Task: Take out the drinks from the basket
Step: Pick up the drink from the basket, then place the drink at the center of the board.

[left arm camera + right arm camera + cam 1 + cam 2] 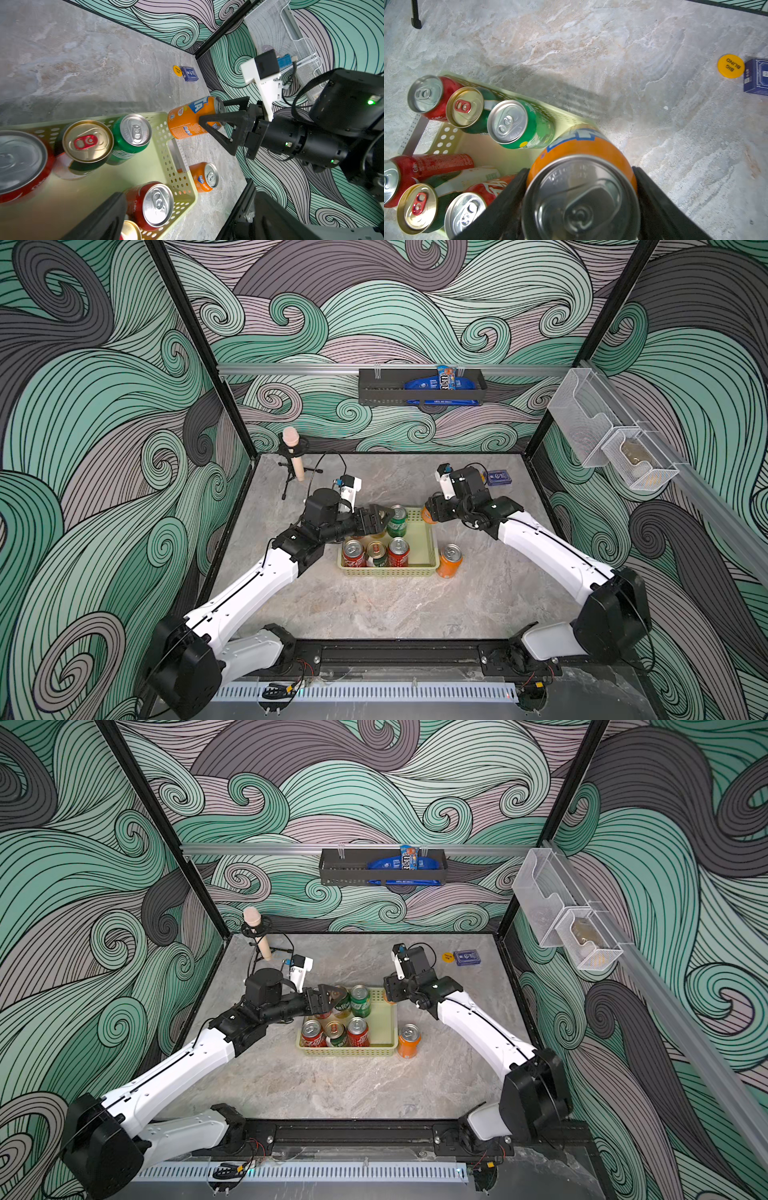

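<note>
At the far left a microphone (293, 452) stands on its small stand, clear of the work. Next comes the left gripper (384, 514), hovering low over the far left cans of the basket (390, 571); its jaws stand wide open. Six drinks are not yet out. The near row holds a red can (353, 553), a dark green-and-white can (377, 554) and a second red can (398, 551). The far row holds a third red can (428, 95), a gold-topped dark green can (467, 108) and the bright green can (397, 521). At the basket's far right corner the right gripper (580, 176) is clamped on a tilted orange can (187, 120), raised above the rim. A second orange can (450, 562) stands upright on the table just beside the near right corner, so one drink is out and one is on its way: roughly a quarter done. That standing can takes up the near spot for setting down. Farther right and far, a yellow disc (447, 957) and a blue box (467, 958) lie near each other, with bare table between them and the basket.
</note>
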You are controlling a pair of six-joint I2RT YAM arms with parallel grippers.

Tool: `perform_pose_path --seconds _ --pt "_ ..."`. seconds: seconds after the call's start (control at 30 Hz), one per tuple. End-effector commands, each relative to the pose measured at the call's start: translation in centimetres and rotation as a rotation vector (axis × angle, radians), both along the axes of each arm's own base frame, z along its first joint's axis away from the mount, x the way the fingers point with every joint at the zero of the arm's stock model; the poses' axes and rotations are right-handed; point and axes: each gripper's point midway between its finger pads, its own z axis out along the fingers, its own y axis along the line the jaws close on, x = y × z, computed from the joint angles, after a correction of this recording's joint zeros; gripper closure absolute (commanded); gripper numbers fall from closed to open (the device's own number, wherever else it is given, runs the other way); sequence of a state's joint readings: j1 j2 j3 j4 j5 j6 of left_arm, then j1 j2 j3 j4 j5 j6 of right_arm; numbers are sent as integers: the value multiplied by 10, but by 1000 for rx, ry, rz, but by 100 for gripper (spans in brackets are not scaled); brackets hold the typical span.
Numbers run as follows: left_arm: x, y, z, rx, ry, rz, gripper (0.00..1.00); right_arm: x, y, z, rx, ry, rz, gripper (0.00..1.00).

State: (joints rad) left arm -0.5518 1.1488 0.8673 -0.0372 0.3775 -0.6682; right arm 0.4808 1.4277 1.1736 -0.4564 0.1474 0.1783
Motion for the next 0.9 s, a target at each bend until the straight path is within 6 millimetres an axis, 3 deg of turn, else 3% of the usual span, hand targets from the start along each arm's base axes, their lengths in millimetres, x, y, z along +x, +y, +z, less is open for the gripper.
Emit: perform_pose_path --seconds 0.0,0.3,0.53,0.87 --pt "3 -11 19 -28 -40 -9 1 12 -6 48 35 -138 -20 47" --pt "-3 -28 20 -20 -38 -46 1 16 -35 52 20 -148 -82 47" --pt "-5 -33 10 9 -23 -62 1 17 -48 40 1 -125 -116 47" --pt "1 -4 3 114 -58 69 1 16 -59 12 -43 -73 -160 47"
